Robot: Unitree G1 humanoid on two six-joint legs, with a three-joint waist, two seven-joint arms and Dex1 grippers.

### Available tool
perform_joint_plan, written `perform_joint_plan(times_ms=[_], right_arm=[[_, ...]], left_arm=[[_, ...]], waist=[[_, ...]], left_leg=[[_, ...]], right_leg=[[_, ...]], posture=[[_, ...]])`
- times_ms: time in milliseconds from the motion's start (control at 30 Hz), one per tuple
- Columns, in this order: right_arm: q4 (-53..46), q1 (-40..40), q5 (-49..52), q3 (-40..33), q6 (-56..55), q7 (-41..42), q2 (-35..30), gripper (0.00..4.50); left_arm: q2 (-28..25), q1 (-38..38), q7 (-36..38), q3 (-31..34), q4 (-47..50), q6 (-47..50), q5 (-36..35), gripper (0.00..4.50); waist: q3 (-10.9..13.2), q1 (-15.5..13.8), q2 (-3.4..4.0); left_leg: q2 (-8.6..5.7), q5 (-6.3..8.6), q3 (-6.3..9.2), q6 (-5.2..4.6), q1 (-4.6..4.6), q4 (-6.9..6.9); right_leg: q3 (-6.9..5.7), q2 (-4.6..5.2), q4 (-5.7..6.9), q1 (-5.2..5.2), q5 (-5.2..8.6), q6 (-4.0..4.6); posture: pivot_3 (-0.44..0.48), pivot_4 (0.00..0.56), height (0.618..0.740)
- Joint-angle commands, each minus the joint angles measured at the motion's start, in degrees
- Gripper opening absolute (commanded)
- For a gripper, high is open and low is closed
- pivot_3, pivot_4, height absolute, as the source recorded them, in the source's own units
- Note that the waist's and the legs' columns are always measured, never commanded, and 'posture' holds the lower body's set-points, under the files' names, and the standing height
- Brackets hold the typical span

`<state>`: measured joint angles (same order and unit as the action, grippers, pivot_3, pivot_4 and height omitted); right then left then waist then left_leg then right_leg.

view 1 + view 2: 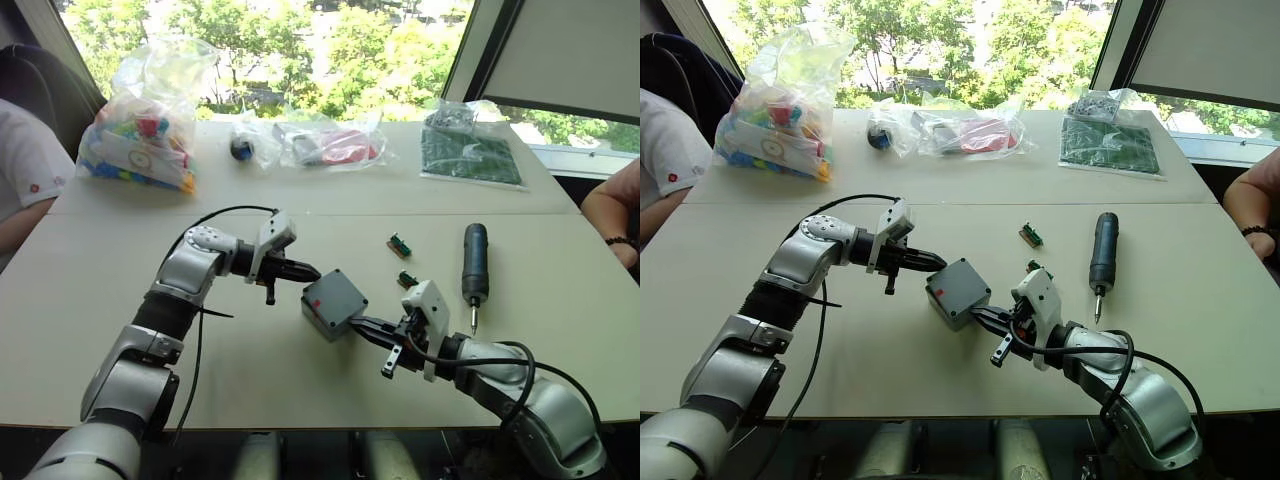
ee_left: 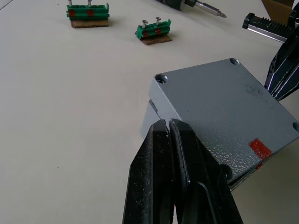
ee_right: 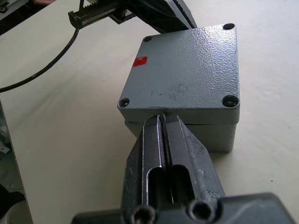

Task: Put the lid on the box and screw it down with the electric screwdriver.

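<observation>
Two grey parts sit stacked mid-table: the lid (image 3: pixel 187 70) lies on the box (image 3: pixel 219 135), red mark on top. My left gripper (image 2: pixel 168 128) presses its closed fingers against one edge; my right gripper (image 3: pixel 163 121), fingers also together, touches the opposite edge. Neither grips anything. The electric screwdriver (image 1: pixel 474 262) lies apart to my right, beyond two small green connectors (image 2: pixel 152 32).

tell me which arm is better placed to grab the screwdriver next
The right. The electric screwdriver lies on the table just beyond the right pincer; the left pincer is on the far side of the lidded box.
</observation>
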<state>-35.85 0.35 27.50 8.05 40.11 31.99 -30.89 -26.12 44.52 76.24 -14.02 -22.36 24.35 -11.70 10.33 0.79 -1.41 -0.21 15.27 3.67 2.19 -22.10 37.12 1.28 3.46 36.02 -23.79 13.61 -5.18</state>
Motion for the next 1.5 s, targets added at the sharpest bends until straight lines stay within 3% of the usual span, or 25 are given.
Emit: perform_joint_plan(times_ms=[33,1500], right_arm=[[-0.8,-1.0,-0.2,-0.2,-1.1,-0.2,0.8,0.00],[-0.7,-0.7,-0.1,-1.0,-1.5,0.9,0.8,0.00]], left_arm=[[-0.1,-0.2,0.7,-0.4,1.8,-0.2,-0.2,0.06],[-1.0,-1.7,0.0,-1.3,3.1,-0.1,0.4,0.06]], waist=[[0.0,0.0,0.00],[0.0,0.0,0.00]], left_leg=[[0.00,0.00,0.00,0.00,0.00,0.00],[0.00,0.00,0.00,0.00,0.00,0.02]], right_leg=[[0.00,0.00,0.00,0.00,0.00,0.00],[0.00,0.00,0.02,0.00,0.00,0.01]], posture=[[0.000,0.150,0.740],[0.000,0.150,0.740]])
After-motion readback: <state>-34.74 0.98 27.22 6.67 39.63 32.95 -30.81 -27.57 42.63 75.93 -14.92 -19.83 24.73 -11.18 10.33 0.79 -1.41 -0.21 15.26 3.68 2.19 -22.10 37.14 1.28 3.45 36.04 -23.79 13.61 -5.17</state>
